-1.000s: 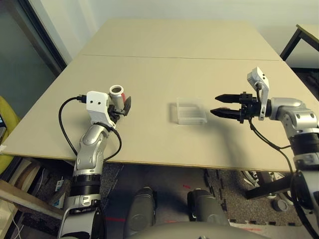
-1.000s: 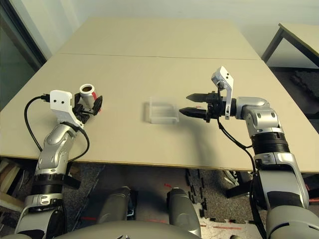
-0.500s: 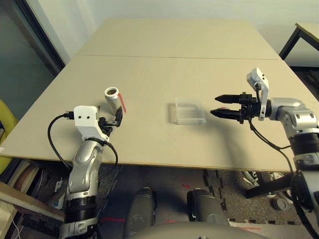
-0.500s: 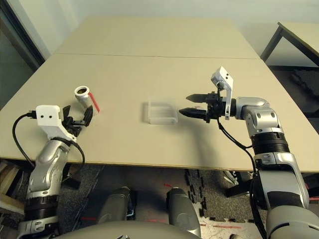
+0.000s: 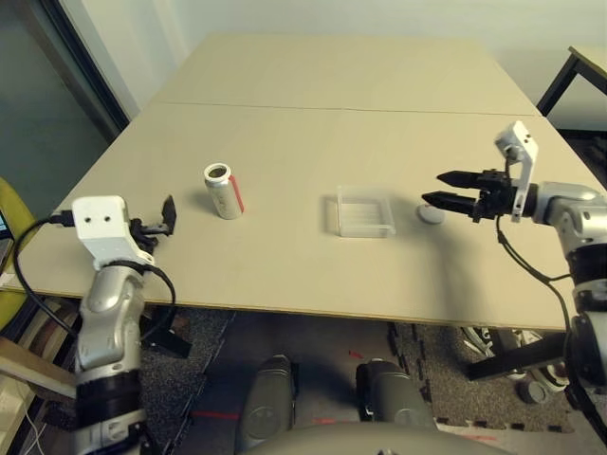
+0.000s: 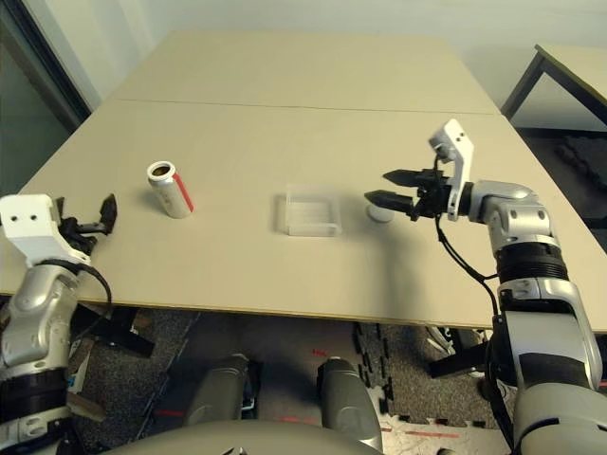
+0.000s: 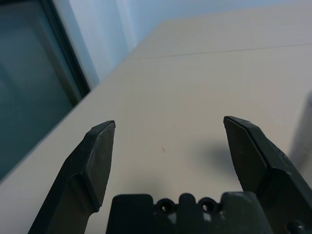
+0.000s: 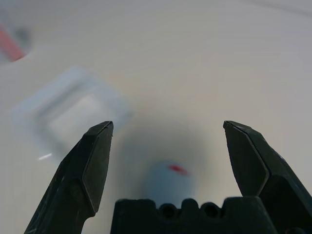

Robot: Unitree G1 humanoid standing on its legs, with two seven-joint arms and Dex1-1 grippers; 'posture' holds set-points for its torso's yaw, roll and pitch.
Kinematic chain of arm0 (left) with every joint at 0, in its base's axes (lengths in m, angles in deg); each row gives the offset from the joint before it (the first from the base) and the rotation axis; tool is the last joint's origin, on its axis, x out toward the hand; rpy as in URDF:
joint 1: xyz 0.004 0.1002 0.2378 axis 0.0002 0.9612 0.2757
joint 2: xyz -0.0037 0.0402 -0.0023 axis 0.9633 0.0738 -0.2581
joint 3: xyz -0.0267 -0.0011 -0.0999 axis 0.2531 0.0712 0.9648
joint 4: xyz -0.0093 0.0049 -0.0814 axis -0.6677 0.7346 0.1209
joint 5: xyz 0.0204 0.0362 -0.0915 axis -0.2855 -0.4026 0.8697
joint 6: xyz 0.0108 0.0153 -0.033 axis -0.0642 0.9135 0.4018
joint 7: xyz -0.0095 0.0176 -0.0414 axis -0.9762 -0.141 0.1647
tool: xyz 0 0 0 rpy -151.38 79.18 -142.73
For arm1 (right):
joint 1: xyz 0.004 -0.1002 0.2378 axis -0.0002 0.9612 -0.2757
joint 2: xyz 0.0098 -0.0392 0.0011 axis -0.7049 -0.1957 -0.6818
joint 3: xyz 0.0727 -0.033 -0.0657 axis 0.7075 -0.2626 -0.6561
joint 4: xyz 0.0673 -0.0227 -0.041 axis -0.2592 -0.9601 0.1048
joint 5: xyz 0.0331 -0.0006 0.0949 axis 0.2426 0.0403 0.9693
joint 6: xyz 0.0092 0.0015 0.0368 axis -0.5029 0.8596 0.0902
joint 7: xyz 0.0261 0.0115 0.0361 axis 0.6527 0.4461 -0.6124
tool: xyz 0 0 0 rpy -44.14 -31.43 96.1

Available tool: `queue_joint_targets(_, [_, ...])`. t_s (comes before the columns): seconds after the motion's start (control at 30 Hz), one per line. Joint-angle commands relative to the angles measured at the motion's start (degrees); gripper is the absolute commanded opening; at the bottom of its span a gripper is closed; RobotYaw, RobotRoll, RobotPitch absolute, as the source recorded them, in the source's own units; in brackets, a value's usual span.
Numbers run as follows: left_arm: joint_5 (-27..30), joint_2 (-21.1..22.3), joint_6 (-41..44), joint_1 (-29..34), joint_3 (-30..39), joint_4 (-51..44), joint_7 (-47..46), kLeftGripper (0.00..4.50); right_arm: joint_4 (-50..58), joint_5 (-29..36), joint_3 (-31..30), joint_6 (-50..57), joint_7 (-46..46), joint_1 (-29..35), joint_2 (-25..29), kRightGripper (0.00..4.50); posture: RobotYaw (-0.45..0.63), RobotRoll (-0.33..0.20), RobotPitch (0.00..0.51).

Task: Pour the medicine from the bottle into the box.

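Observation:
The bottle (image 5: 224, 191), grey-white with a red band and an open top, stands upright on the table's left half. The clear box (image 5: 364, 212) lies at the middle, also seen in the right wrist view as the box (image 8: 73, 109). My left gripper (image 5: 159, 220) is open near the table's left front edge, a hand's width left of the bottle, with nothing between its fingers (image 7: 100, 156). To the right of the box, my right gripper (image 5: 434, 188) hangs open, its tips pointing at the box. It hovers over a small round grey cap (image 5: 432, 214), which the wrist view shows between its fingers (image 8: 95, 161).
The tan table (image 5: 322, 114) stretches far back, with a seam across it. A dark window frame (image 5: 85, 66) runs along the left. Part of another table (image 5: 579, 66) shows at the far right.
My left arm has pulled back to the left and toward the front edge, away from the bottle, which stays standing. My right gripper has drawn back to the right, and the cap now shows under it.

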Motion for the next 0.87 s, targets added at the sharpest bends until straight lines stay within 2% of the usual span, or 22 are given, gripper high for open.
queue_joint_targets(0.03, [-1.39, 2.30, -2.22, -4.24, -1.16, 8.07, 2.22, 4.46, -3.12, 0.20, 3.90, -2.83, 6.05, 1.10, -0.36, 4.50, 0.03, 0.000, 0.047])
queue_joint_targets(0.23, [-2.08, 3.91, -5.12, -10.05, -2.32, 17.30, 4.41, 4.46, -7.51, -0.75, 9.44, -11.74, 22.79, 3.61, -2.32, 4.50, 0.00, 0.000, 0.046])
queue_joint_targets(0.4, [-1.60, 4.85, -7.04, -14.63, -3.11, 25.83, 8.08, 4.46, -11.24, -2.15, 13.25, -20.83, 40.60, 4.97, -4.38, 4.50, -0.02, 0.000, 0.051])
queue_joint_targets(0.63, [-2.74, 5.84, -11.85, -20.65, -3.60, 37.63, 8.25, 4.46, -11.62, -5.59, 12.92, -29.02, 53.30, 6.62, -7.74, 4.50, -0.04, 0.000, 0.054])
queue_joint_targets(0.87, [-2.80, 6.37, -14.26, -23.25, -3.65, 43.38, 8.21, 4.46, -11.27, -6.02, 12.82, -30.96, 56.74, 6.98, -10.25, 4.50, -0.05, 0.000, 0.067])
